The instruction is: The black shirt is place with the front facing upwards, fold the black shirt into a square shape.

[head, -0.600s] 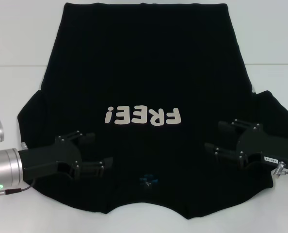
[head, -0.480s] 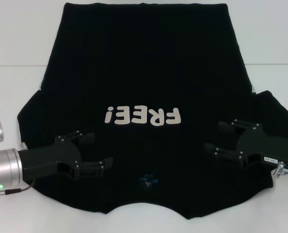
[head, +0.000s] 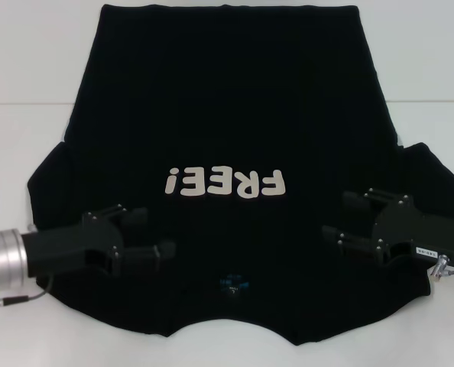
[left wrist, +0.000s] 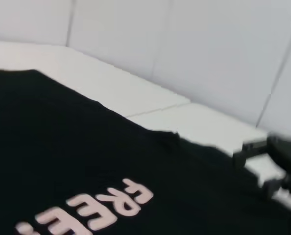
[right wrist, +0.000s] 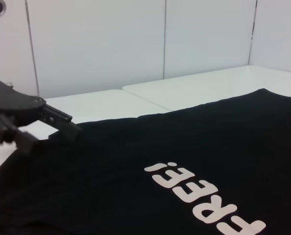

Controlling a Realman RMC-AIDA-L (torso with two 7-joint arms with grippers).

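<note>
On the white bench [head: 28,122], the black shirt [head: 227,115] is lying flat beneath both wide-spread grippers, left gripper [head: 147,233] and right gripper [head: 343,215], which are seemingly positioning for the first fold and next needing to pinch cloth.

My black shirt [head: 227,115] is plain, with cream "FREE!" letters [head: 225,183] and a blue neck label [head: 232,284]; my grippers are black, the table [head: 28,69] white

Pretty plain setup here: a white table [head: 433,69] with a thin seam line running across it. Behind it there's a white panelled wall [right wrist: 96,44] split by narrow vertical joints. Lighting is soft and even, no hard shadows anywhere on the white surfaces
</note>
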